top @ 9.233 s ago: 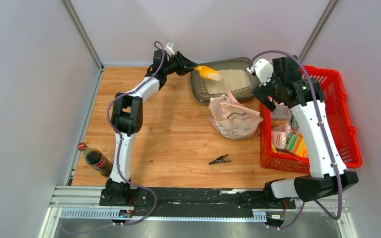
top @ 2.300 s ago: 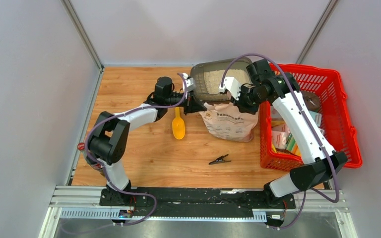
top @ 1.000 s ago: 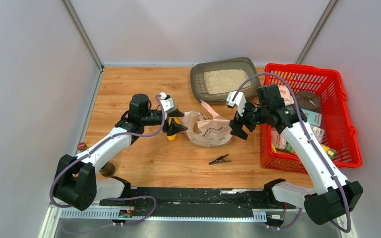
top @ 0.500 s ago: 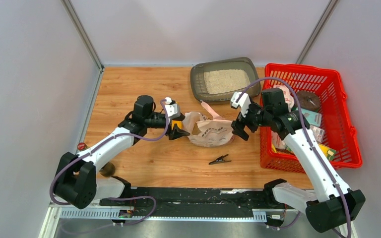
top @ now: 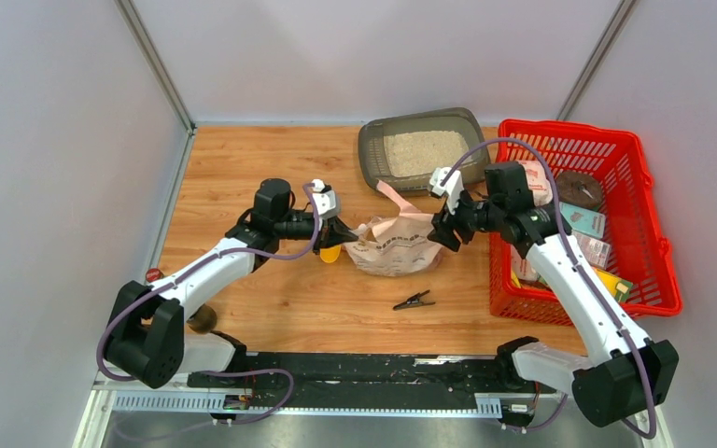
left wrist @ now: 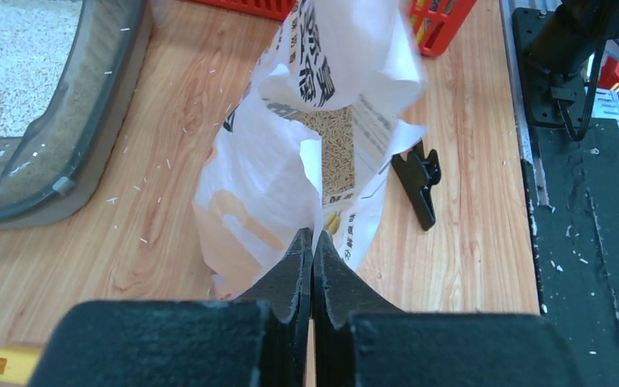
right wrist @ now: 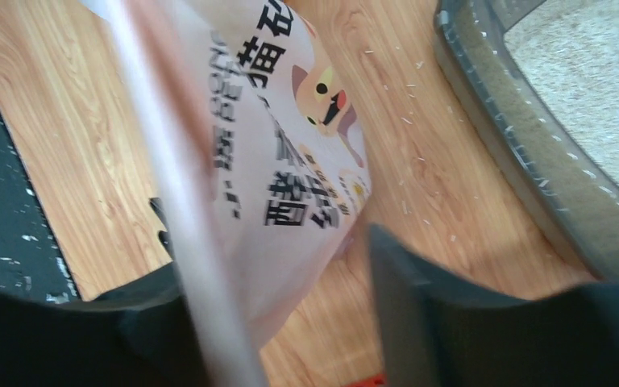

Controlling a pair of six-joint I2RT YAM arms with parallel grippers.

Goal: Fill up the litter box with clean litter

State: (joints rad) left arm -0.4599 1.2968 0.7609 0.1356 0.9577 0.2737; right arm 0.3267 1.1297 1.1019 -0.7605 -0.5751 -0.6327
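Note:
The litter box point(top: 371, 149) is a grey tray at the back of the table, holding pale clean litter point(top: 427, 151). It also shows in the left wrist view point(left wrist: 89, 153) and the right wrist view point(right wrist: 500, 137). A pink-white litter bag point(top: 392, 250) stands open in front of it, with granules visible inside point(left wrist: 338, 145). My left gripper point(top: 340, 228) is shut on the bag's left edge point(left wrist: 313, 242). My right gripper point(top: 439, 231) is open at the bag's right edge, and the bag film point(right wrist: 290, 161) passes between its spread jaws point(right wrist: 270, 262).
A yellow scoop point(top: 330, 252) lies on the table under my left gripper. A black clip point(top: 414, 301) lies in front of the bag. A red basket point(top: 658, 280) of packages stands at the right. A bottle cap point(top: 154, 275) shows at the left edge. Stray granules dot the wood.
The scoop was put down and the bag now stands nearer the front. In the last half second my right gripper moved up and left against the bag's right edge. The left has just closed on the bag.

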